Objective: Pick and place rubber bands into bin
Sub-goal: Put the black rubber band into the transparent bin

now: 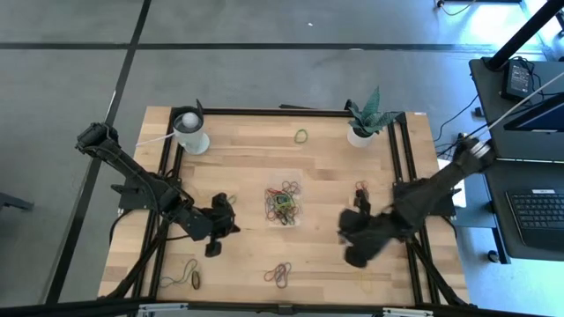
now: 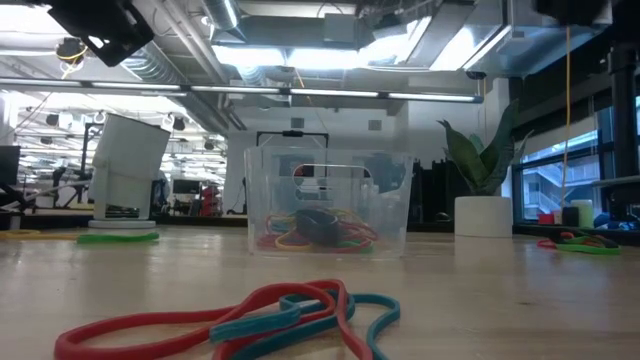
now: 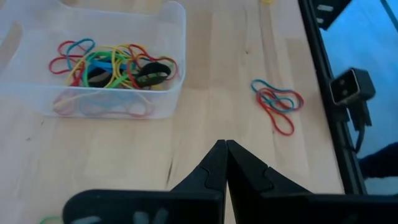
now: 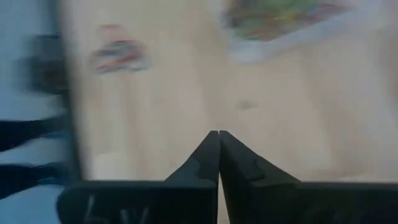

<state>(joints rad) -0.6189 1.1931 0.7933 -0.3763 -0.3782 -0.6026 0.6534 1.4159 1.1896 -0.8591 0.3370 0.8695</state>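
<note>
At your far left, the white cup (image 1: 190,131) stands near the table's (image 1: 238,167) back edge. Next, the left gripper (image 3: 225,163) hovers over bare wood left of the bin, its jaws pressed together and holding nothing. At centre sits the clear bin (image 1: 283,202), with many rubber bands (image 3: 112,64) inside; loose bands (image 1: 278,274) lie in front of it. The right gripper (image 4: 218,151), likewise closed on nothing, hangs right of the bin. A potted plant (image 1: 363,119) stands behind it.
</note>
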